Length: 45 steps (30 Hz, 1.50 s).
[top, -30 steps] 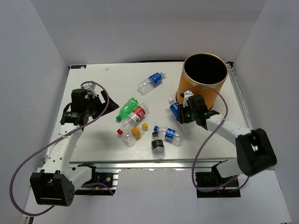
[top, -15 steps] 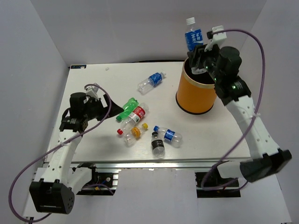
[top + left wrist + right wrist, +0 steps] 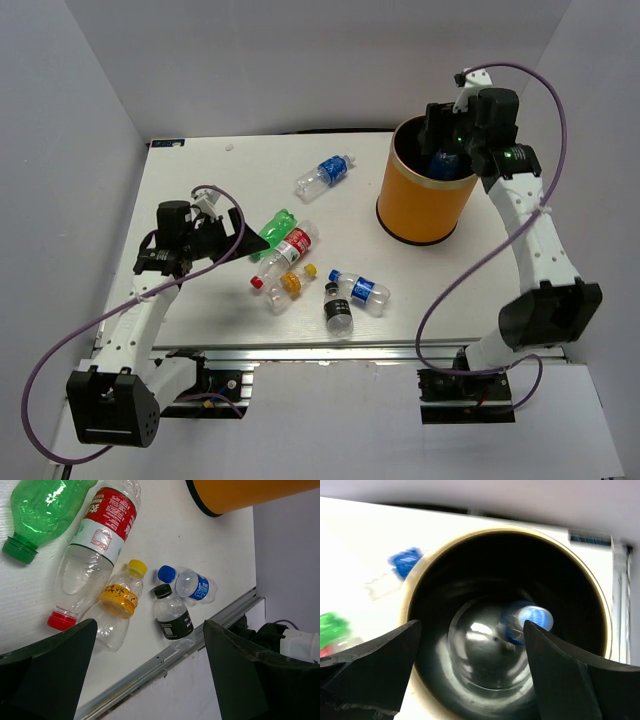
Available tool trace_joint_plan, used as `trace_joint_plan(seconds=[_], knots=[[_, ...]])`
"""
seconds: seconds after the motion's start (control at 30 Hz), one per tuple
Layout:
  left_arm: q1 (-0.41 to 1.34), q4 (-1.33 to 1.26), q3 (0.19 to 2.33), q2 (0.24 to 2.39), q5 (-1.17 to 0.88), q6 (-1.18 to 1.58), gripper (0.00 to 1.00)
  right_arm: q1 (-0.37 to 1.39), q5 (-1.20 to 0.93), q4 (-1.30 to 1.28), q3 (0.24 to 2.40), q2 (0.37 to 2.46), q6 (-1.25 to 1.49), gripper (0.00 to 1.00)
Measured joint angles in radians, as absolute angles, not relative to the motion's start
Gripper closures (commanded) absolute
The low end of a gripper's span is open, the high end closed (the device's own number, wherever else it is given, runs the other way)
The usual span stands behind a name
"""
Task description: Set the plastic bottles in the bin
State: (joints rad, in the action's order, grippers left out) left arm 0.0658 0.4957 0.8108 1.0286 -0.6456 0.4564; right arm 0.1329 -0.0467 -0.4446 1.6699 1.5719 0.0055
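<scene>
The orange bin [image 3: 425, 200] stands at the table's back right. My right gripper [image 3: 446, 140] hangs open over its mouth, nothing between the fingers. A blue-labelled bottle [image 3: 527, 622] lies loose inside the orange bin [image 3: 427, 572], below the open right gripper [image 3: 472, 630]. My left gripper [image 3: 215, 236] is open just left of a cluster of bottles: green [image 3: 40, 507], red-labelled [image 3: 100, 535], yellow-labelled [image 3: 119, 605], black-labelled [image 3: 172, 621] and blue-labelled [image 3: 194, 585]. The open left gripper [image 3: 149, 626] holds nothing. Another blue-labelled bottle [image 3: 325, 172] lies alone at the back centre.
The table's front metal rail [image 3: 150, 665] runs just below the bottle cluster. White walls enclose the table on three sides. The bin's base [image 3: 235, 497] shows at the top of the left wrist view.
My right gripper opened and let go of the blue-labelled bottle, which dropped into the bin; the gripper had risen over the bin's mouth. The left gripper edged toward the bottle cluster.
</scene>
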Motion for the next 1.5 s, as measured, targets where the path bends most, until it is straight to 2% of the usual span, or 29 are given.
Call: trace_joint_plan(seconds=[0.2, 0.37, 0.47, 0.57, 0.73, 0.93, 1.03, 1.07, 1.17, 1.33, 1.5], knots=[[0.066, 0.494, 0.807, 1.026, -0.679, 0.450, 0.02, 0.329, -0.113, -0.471, 1.646, 1.352, -0.053, 0.11], [0.068, 0.495, 0.806, 1.019, -0.692, 0.445, 0.02, 0.596, -0.131, -0.410, 1.286, 1.110, -0.032, 0.11], [0.068, 0.496, 0.806, 1.000, -0.692, 0.443, 0.02, 0.727, -0.073, -0.442, 1.134, 1.146, -0.024, 0.11], [0.068, 0.497, 0.806, 0.976, -0.692, 0.440, 0.02, 0.814, 0.001, -0.477, 1.031, 1.269, -0.007, 0.11], [0.068, 0.498, 0.806, 0.940, -0.691, 0.434, 0.02, 0.831, 0.061, -0.495, 0.860, 1.328, -0.011, 0.11], [0.068, 0.501, 0.806, 0.944, -0.691, 0.434, 0.02, 0.831, 0.068, -0.408, 0.820, 1.427, -0.042, 0.11], [0.068, 0.502, 0.806, 0.950, -0.691, 0.434, 0.02, 0.831, 0.068, -0.359, 0.820, 1.498, -0.052, 0.25], [0.068, 0.502, 0.806, 0.952, -0.691, 0.434, 0.02, 0.831, 0.073, -0.350, 0.820, 1.513, -0.049, 0.39], [0.068, 0.505, 0.806, 0.954, -0.690, 0.434, 0.02, 0.831, 0.113, -0.355, 0.839, 1.518, -0.026, 0.65], [0.068, 0.509, 0.806, 0.954, -0.686, 0.434, 0.02, 0.831, 0.234, -0.437, 0.974, 1.389, 0.028, 0.71], [0.068, 0.524, 0.806, 0.956, -0.635, 0.434, 0.02, 0.799, 0.363, -0.443, 1.264, 1.254, 0.032, 0.71]])
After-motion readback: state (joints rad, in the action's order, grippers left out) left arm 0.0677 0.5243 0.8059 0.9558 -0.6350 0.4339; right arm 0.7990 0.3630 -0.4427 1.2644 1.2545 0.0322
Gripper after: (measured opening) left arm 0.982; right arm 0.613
